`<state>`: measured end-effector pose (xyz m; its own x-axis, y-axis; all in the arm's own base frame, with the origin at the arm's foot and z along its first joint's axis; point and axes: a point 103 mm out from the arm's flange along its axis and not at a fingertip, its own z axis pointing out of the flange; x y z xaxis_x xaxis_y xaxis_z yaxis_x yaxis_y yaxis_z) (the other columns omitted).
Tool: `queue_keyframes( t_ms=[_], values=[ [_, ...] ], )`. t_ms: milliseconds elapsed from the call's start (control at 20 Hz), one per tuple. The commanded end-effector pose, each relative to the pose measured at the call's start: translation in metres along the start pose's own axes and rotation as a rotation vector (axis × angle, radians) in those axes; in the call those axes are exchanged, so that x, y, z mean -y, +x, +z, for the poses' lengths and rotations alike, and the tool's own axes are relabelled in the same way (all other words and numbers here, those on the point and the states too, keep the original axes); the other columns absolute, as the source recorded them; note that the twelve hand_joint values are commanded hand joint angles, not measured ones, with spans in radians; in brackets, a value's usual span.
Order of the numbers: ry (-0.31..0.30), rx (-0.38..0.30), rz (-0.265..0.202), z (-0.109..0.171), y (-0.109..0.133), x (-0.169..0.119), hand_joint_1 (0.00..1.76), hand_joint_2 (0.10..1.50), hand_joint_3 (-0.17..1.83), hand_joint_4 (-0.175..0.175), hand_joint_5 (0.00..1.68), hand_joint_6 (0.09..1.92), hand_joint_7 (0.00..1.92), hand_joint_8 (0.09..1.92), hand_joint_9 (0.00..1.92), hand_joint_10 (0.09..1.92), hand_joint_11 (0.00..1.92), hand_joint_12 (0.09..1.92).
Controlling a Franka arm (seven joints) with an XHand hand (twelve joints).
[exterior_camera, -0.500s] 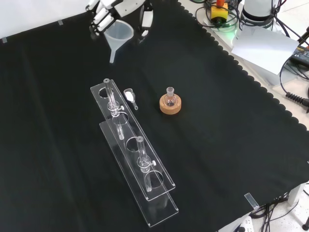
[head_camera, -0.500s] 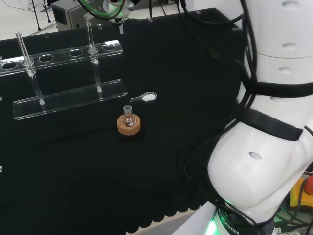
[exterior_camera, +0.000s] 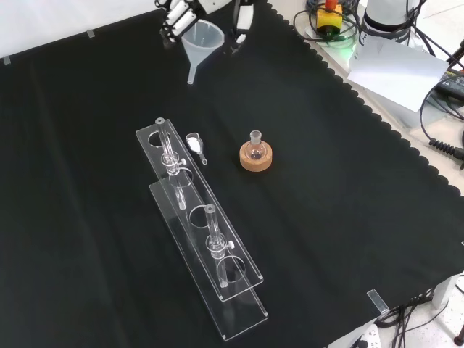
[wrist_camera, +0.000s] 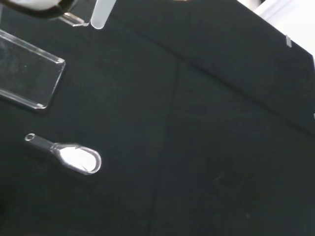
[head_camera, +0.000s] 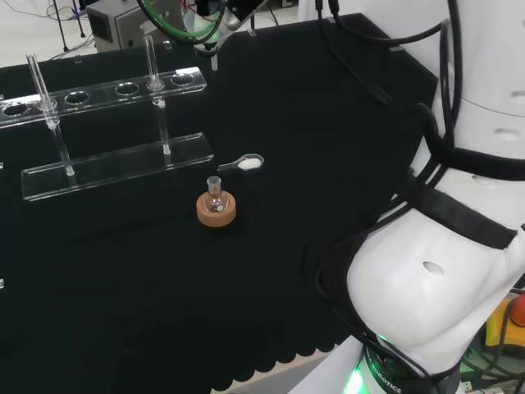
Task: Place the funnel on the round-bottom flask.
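The flask (exterior_camera: 254,145) stands upright in a cork ring (exterior_camera: 256,158) on the bench (exterior_camera: 348,217), its neck open and bare; whether anything is inside it is too small to tell; just left of the flask in the front view lies a small clear spoon (exterior_camera: 195,146) with white powder in its bowl, the same spoon (wrist_camera: 74,156) showing close in the wrist view; left of the spoon, the clear rack (exterior_camera: 199,225) runs down toward the near edge, with two glass tubes (exterior_camera: 168,150) upright in its holes, their contents not readable. The funnel (exterior_camera: 201,42) hangs above the cloth, well apart from the flask and beyond it toward the front view's top, mouth up and stem pointing down; the robot hand (exterior_camera: 181,13) holds it at the rim, fingers curled on either side of the cone; in the wrist view the funnel's stem (wrist_camera: 102,13) shows near the rack's end plate (wrist_camera: 29,73).
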<state>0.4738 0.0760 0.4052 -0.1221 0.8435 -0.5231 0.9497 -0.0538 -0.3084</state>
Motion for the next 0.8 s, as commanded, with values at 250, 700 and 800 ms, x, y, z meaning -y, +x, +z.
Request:
queue_keyframes(
  t_ms=[250,700,800],
  values=[
    [0.071,-0.013,-0.023,0.03,0.047,0.046,0.8,0.73,0.68,0.028,0.72,0.72,0.73,0.56,0.98,0.37,0.63,1.26],
    [0.117,-0.014,-0.056,0.061,0.075,0.06,0.8,0.73,0.69,0.027,0.73,0.73,0.74,0.56,0.99,0.38,0.64,1.25],
    [0.127,-0.014,-0.059,0.067,0.079,0.061,0.79,0.73,0.69,0.027,0.73,0.73,0.74,0.56,1.0,0.38,0.64,1.25]
  ],
)
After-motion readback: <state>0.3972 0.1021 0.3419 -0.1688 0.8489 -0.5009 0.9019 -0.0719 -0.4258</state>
